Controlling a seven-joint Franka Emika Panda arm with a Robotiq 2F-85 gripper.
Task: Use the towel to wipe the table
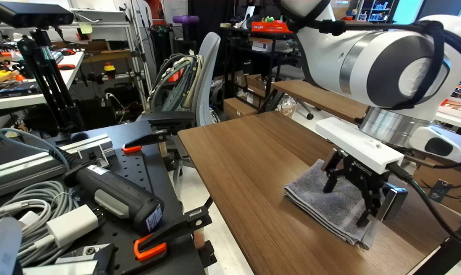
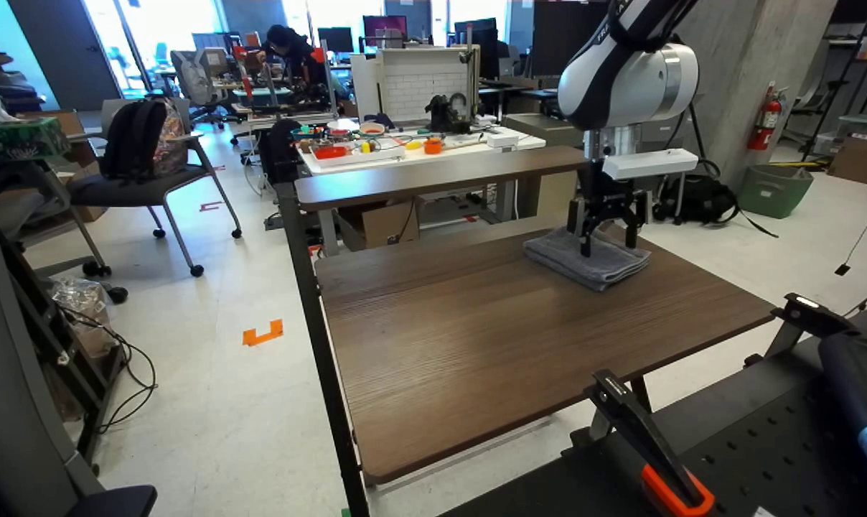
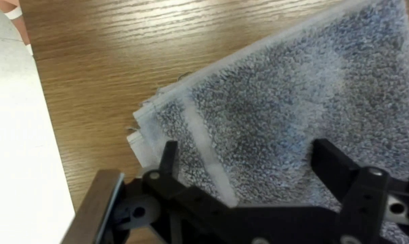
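Note:
The towel (image 1: 310,194) is a grey, folded, layered cloth lying flat on the table. It also shows in an exterior view (image 2: 573,260) and fills much of the wrist view (image 3: 258,101). The table (image 1: 245,160) has a brown wood-grain top; it also shows in an exterior view (image 2: 476,330) and in the wrist view (image 3: 89,84). My gripper (image 1: 345,204) points down over the towel with its fingers wide apart, also in an exterior view (image 2: 608,248). In the wrist view the fingertips (image 3: 244,147) have nothing pinched between them. They are at the towel's surface; I cannot tell whether they touch it.
A narrower wooden table (image 2: 433,176) stands beyond the table's edge. A black perforated bench (image 1: 135,172) stands close beside the table, with a handheld black tool (image 1: 116,194), coiled cables and orange-tipped clamps (image 1: 150,248). A dark post (image 2: 311,323) rises at a table end. A chair (image 1: 207,76) is nearby.

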